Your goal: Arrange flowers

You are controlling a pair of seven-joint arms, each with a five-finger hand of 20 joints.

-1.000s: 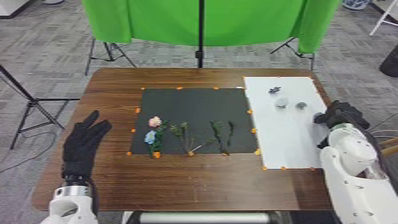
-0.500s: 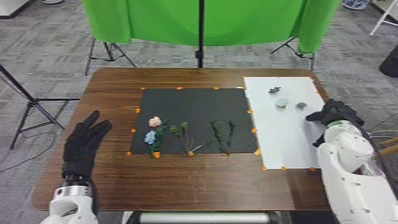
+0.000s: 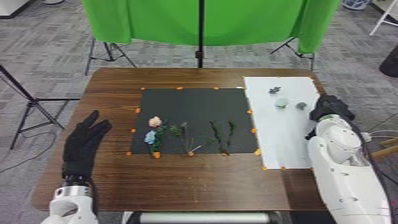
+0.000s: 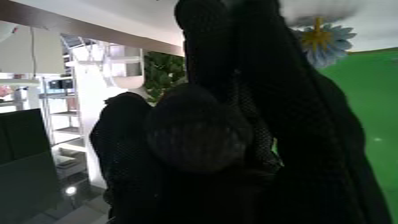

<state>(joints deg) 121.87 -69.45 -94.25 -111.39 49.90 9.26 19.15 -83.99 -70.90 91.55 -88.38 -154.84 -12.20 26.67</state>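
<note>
Pink flower [image 3: 155,121] lengthwise, bloom away from robot.

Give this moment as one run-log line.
Arrange flowers; right robot hand at edge of white sheet; pink flower, blue flower on dark mat

1. Table [image 3: 222,187]: brown, wood grain.
2. Mat [image 3: 195,110]: charcoal, orange marks [image 3: 250,111] at edges.
3. Sheet [image 3: 280,137]: white.
4. Flower heads: pink [image 3: 155,121], blue [image 3: 150,137]. Stems [image 3: 231,134] green.
5. Right wrist view, flower [image 4: 332,43]: pale blue, yellow centre.
6. Backdrop [image 3: 155,20]: green.
7. Carpet [image 3: 53,80]: mottled grey.
8. Left hand [image 3: 82,145], right hand [image 3: 331,108]: black.
</note>
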